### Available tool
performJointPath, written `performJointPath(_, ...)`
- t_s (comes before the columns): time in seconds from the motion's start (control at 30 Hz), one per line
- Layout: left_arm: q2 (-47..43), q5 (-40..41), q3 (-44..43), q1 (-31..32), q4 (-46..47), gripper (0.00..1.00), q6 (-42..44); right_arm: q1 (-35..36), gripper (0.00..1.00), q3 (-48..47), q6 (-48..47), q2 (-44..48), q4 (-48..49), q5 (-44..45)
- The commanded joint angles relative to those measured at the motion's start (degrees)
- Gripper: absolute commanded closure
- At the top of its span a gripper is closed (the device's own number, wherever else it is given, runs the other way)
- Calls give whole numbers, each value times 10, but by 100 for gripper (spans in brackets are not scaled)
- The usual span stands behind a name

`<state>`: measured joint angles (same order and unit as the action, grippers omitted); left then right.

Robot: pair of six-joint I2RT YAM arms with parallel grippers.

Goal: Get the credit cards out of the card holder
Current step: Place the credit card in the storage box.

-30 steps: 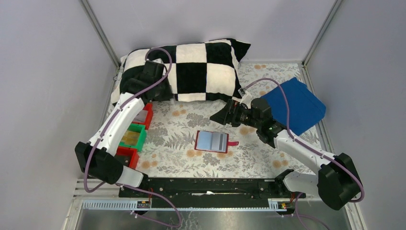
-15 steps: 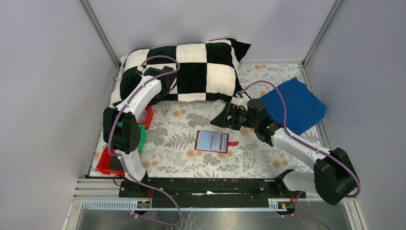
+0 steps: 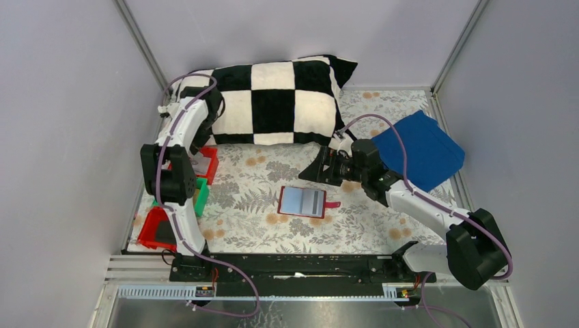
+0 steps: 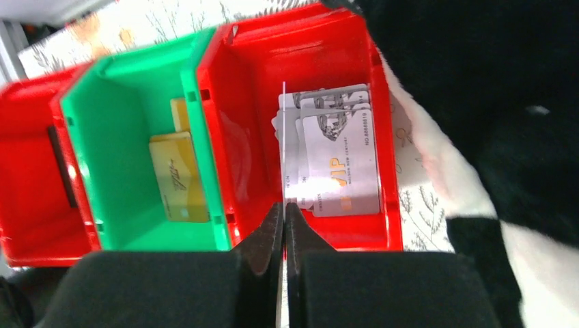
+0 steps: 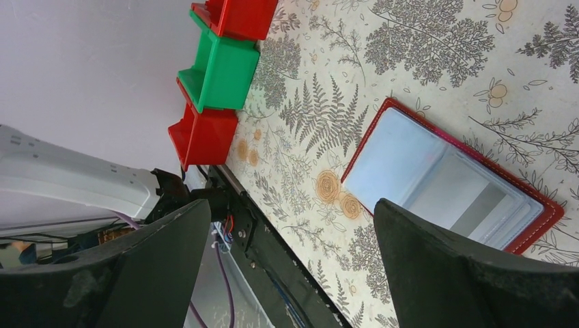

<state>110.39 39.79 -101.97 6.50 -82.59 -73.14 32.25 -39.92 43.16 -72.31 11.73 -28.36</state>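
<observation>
Card holder [image 3: 302,202]: a flat red booklet with stitched edging, lying open near the middle of the table [image 3: 246,229], its glossy blue-grey sleeves facing up and a short red strap tab [image 3: 332,204] sticking out on the right. A darker grey band shows through one sleeve. The right gripper [image 5: 290,212] hangs above and just behind it, apart from it, its matte black jaws spread wide with nothing between them. A pale cloth printed with ferns and orange flowers covers the table.

At the left edge three boxy open plastic trays stand in a row. The left gripper [image 4: 283,208] hovers over the far red tray [image 4: 382,137], its jaws almost together and pinching a thin pale card [image 4: 282,137], seen edge-on as a white line. Below it, several pale grey credit cards [image 4: 338,164] lie fanned in that tray. Yellowish cards [image 4: 177,178] lie in the green tray [image 4: 89,137], and a dark card [image 4: 60,164] lies in the near red tray [image 4: 20,205]. A plush black-and-white checked pillow [image 3: 273,102] sits just beside the far tray. A folded blue cloth [image 3: 416,150] lies at the right.
</observation>
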Motion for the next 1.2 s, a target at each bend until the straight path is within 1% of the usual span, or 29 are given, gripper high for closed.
performJointPath(0.0, 43, -74, -14, -24, -10, 100, -79, -2, 3, -27, -6, 1, -3, -14)
performJointPath(0.13, 61, -99, -4, -33, -6, 100, -118, -3, 4, -30, -2, -4, -7, -18)
performJointPath(0.23, 73, -100, -11, -36, -9, 100, -127, -2, 4, -36, -8, -3, -21, -17)
performJointPath(0.53, 73, -155, 23, -60, 11, 100, -148, -2, 5, -44, -7, -17, -32, -11)
performJointPath(0.57, 71, -157, 29, -61, 14, 98, -146, -2, 4, -44, -6, -20, -31, -12)
performJointPath(0.6, 67, -159, 36, -61, 21, 90, -145, -2, 5, -45, -6, -22, -29, -13)
performJointPath(0.67, 53, -160, 54, -61, 42, 64, -142, -2, 5, -48, -7, -25, -29, -14)
performJointPath(0.7, 45, -162, 64, -61, 56, 55, -138, -2, 5, -49, -7, -27, -29, -15)
performJointPath(0.73, 36, -163, 74, -62, 69, 51, -134, -1, 5, -49, -7, -29, -29, -15)
performJointPath(0.8, 16, -165, 86, -63, 84, 48, -132, -2, 5, -50, -7, -31, -30, -16)
performJointPath(0.97, -24, -158, 76, -64, 88, 47, -118, -2, 6, -51, -8, -35, -25, -20)
performJointPath(1.17, -103, -135, 59, -63, 101, 44, -70, -1, 6, -46, -15, -23, -25, 4)
